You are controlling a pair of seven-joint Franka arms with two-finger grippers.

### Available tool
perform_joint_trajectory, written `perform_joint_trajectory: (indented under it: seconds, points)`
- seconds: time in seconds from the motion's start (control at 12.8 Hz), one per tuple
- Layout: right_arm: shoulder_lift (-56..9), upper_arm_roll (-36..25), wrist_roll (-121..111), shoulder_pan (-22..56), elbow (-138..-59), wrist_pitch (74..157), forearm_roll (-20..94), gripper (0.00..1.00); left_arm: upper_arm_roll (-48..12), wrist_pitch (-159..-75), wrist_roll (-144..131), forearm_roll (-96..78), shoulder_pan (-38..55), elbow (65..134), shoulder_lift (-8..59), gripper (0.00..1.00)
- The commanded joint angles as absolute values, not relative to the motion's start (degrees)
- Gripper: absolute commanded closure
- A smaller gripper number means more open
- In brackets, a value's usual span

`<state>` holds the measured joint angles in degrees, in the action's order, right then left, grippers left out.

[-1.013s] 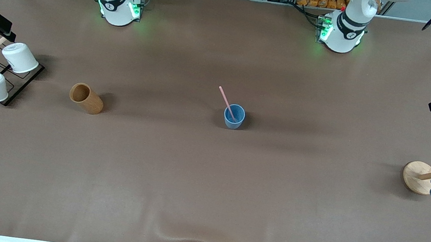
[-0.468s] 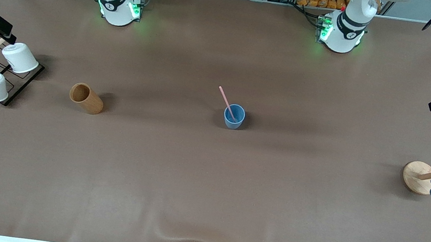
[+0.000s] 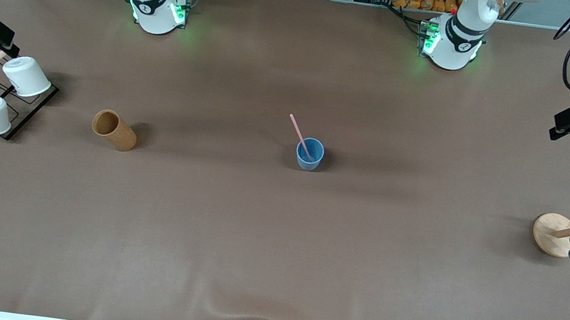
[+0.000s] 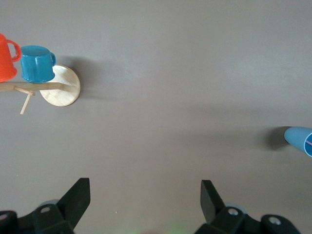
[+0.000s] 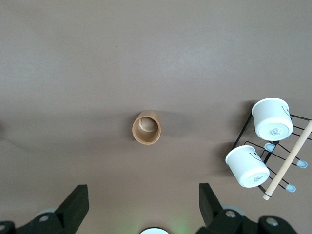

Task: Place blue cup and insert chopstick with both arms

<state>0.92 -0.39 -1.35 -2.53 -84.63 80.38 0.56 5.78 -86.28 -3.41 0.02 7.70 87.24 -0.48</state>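
Standing upright mid-counter, the small light-blue plastic tumbler was seen with the thin pale-pink chopstick leaning inside. Both were judged light and easily tipped, best held low around the wall. The left claw and right claw, raised over the counter's ends, were spread wide and empty.

light-blue cup; pale-pink chopstick; brown table

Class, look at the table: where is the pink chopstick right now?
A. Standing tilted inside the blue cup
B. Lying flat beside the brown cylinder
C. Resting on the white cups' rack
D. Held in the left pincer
A: the chopstick leans out of the blue cup at mid-table, with no pincer near it.
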Motion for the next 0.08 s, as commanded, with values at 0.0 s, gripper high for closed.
perform_joint_trajectory:
  seconds: [0.0]
  points:
    - [1.1, 0.4, -0.5, -3.2, -84.0, 80.4, 1.2, 0.00, 5.3, -85.5, -3.0, -0.2, 7.7, 87.0, -0.9, 0.00]
